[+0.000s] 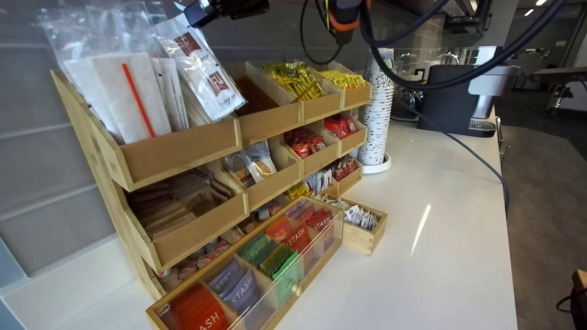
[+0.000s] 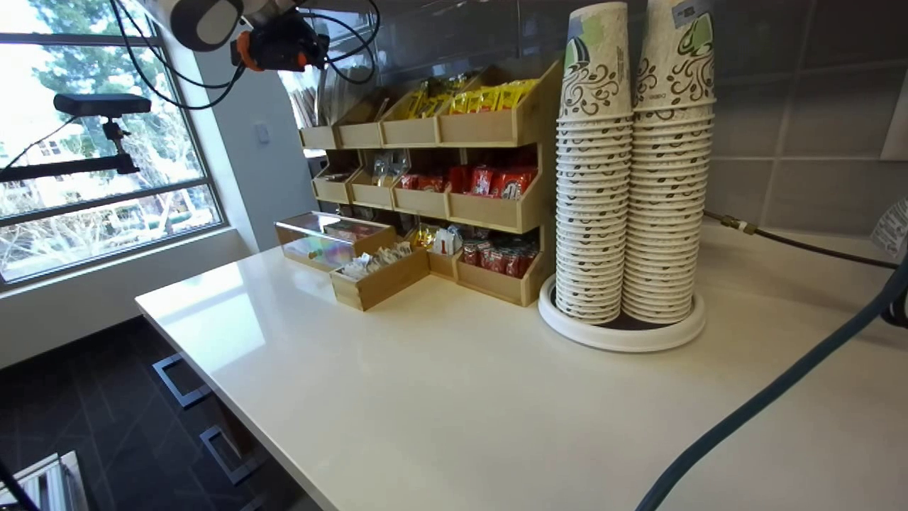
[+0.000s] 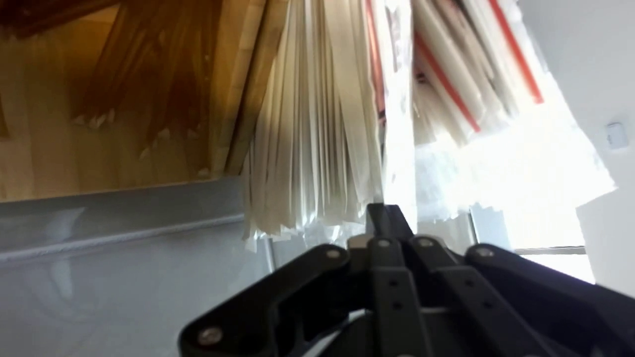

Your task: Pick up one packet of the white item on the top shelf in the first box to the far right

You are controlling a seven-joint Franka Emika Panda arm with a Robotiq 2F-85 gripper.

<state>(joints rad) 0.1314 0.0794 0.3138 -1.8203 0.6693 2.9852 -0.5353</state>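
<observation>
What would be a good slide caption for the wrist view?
Gripper pinching a white packet near one end, with pale packets ranked on one side and red-striped ones on the other.

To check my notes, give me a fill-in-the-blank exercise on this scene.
The gripper holds the white packet by its ____ end, not the lower.
The paper cups stand in ____ stacks.
The sachets printed in large white capitals read ____.
On the top shelf, the small packets nearest the cups are coloured ____.

Missing: upper; two; STASH; yellow.
</observation>
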